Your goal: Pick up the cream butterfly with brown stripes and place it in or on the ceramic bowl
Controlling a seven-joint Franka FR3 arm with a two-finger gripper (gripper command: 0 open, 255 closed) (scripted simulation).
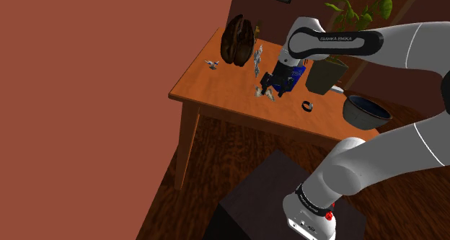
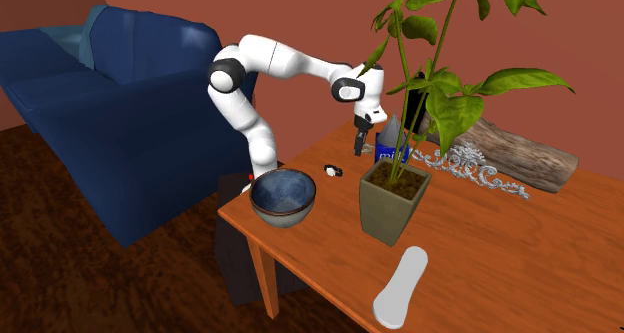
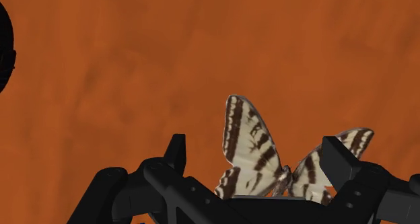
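Butterfly (image 3: 250, 145) betw spread tool (image 3: 259, 161) fingers (image 3: 173, 157), wings up.

The white Franka arm (image 1: 382, 156) climbs from its base, folds at a raised elbow and runs a long forearm roughly level to the wrist (image 1: 306, 44), which sits above the fingers (image 3: 176, 151). From the wrist the hand turns steeply downward, so the black gripper (image 1: 270, 93) points down, tilted a little off upright. In the wrist view the two fingers stand well apart and their tips do not meet. Whether either one presses on anything is hard to tell from this angle. The elbow lies behind and well above the fingers.
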